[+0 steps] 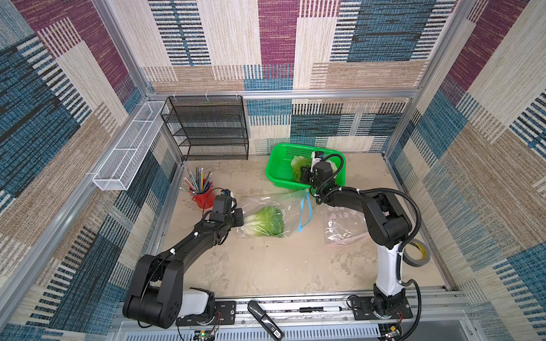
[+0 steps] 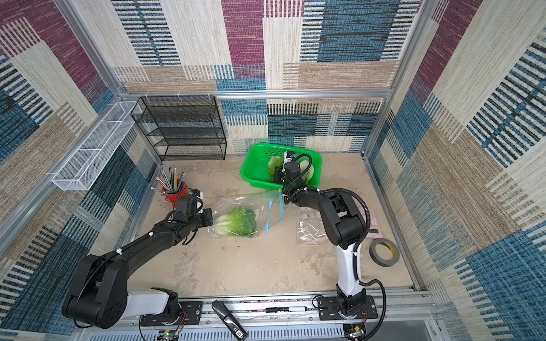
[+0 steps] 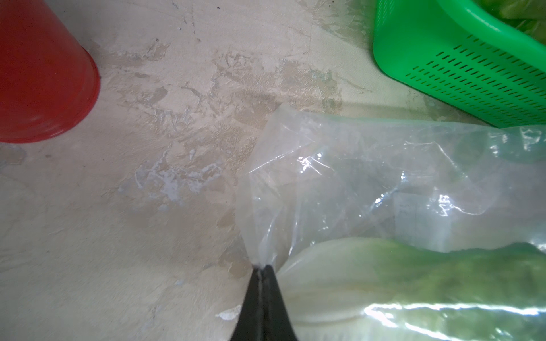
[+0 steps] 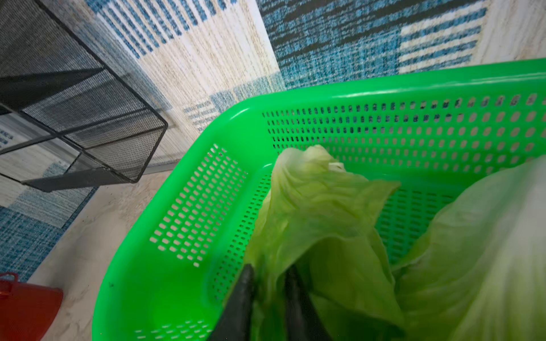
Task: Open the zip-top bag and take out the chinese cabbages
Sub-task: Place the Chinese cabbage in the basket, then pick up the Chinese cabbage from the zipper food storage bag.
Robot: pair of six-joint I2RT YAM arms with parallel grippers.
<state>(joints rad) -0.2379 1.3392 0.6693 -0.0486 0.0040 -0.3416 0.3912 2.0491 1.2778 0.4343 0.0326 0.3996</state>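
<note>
A clear zip-top bag (image 1: pixel 274 203) (image 2: pixel 236 203) (image 3: pixel 354 177) lies flat mid-table, its blue zip edge (image 1: pixel 304 212) open toward the right. Inside it lies one chinese cabbage (image 1: pixel 266 221) (image 2: pixel 236 223) (image 3: pixel 413 280). My left gripper (image 1: pixel 241 220) (image 2: pixel 211 218) (image 3: pixel 263 267) is shut on the bag's closed left corner. My right gripper (image 1: pixel 304 174) (image 2: pixel 276 174) (image 4: pixel 270 274) hangs inside the green basket (image 1: pixel 277 177) (image 2: pixel 251 174) (image 4: pixel 206 147). Its jaws stand apart with a leaf of a cabbage (image 4: pixel 319 200) (image 1: pixel 297 165) in the gap. A second cabbage (image 4: pixel 487 236) lies beside it.
A red cup of pencils (image 1: pixel 204 197) (image 3: pixel 44 73) stands just behind my left wrist. At the back left are a black mesh rack (image 1: pixel 206 127) and a white wire tray (image 1: pixel 130 147). Another plastic bag (image 1: pixel 342 227) and a tape roll (image 1: pixel 416 254) lie at the right.
</note>
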